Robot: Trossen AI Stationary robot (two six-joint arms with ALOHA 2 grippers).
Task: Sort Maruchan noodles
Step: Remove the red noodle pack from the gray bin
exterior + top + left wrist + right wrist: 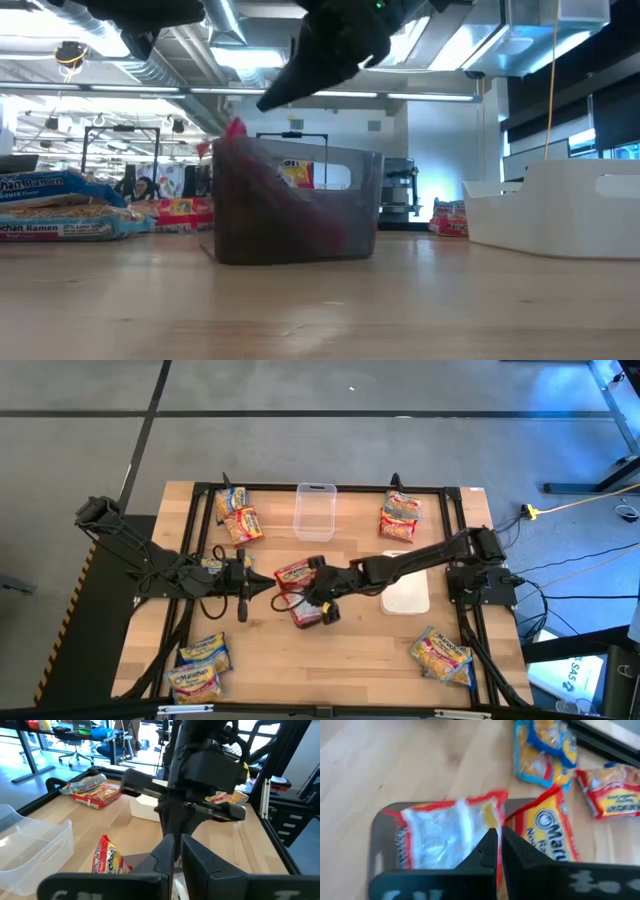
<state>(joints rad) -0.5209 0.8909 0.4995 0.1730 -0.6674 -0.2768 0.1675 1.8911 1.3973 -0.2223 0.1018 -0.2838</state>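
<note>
My right gripper (322,603) is closed empty above the grey bin (377,832); below my jaws, a red packet (445,835) leans on the rim and may slip out. Left gripper (262,586): fingers almost together, nothing held.

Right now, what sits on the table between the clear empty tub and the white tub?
Nothing: in the high view only bare wood separates the clear tub from the white tub.

The surface (350,650) is pale wood grain inside a black frame. Red-edged packets (540,835) carry yellow noodle print; others (542,750) are blue-edged with the same yellow. The bin (382,835) holding a red packet is dark grey; one container (314,510) is clear, another (408,596) white. Both arms are black.
</note>
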